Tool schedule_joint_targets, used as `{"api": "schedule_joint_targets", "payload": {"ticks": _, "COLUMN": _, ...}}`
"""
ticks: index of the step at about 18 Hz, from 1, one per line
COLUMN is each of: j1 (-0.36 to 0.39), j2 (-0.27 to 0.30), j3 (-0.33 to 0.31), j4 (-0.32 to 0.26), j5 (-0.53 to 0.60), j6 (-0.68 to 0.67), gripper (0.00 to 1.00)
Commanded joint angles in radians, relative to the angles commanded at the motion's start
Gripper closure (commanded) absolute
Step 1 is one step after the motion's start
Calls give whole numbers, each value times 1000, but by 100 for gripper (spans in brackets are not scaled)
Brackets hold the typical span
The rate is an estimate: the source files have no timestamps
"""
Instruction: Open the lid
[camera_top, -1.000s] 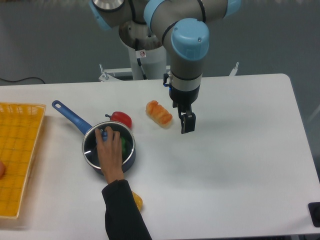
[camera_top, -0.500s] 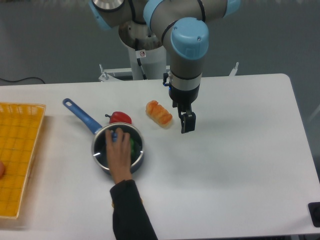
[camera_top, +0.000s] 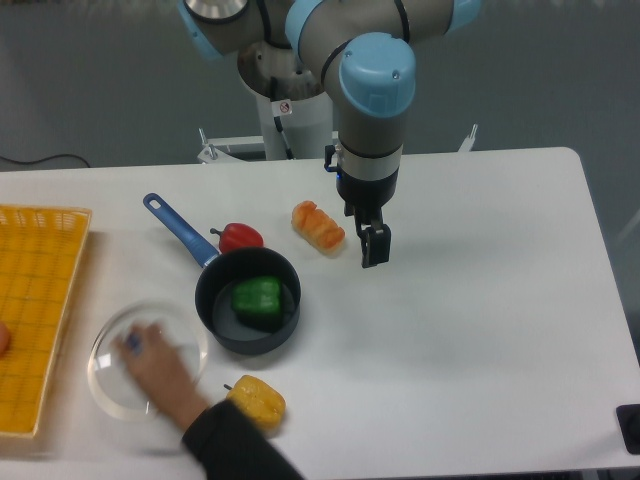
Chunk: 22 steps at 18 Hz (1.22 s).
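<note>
The lid (camera_top: 140, 358) is still moving over the table (camera_top: 480, 300) at the lower left of the frame under a person's hand (camera_top: 160, 372), off the saucepan (camera_top: 247, 303) and well apart from the gripper (camera_top: 372, 245), whose fingers hang empty at centre, their spacing unclear.

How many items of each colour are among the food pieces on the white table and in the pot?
Red: 1, the pepper beside the saucepan
Green: 1, the pepper inside the saucepan
Orange: 1, the bread-like piece
Yellow: 1, the piece near the front edge
Total: 4
</note>
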Motion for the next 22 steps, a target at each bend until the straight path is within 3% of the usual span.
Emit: {"api": "schedule_joint_targets", "payload": {"ticks": 22, "j1": -6, "j2": -3, "j3": 3, "j4": 2, "j5": 0, "j6": -34, "gripper": 0}}
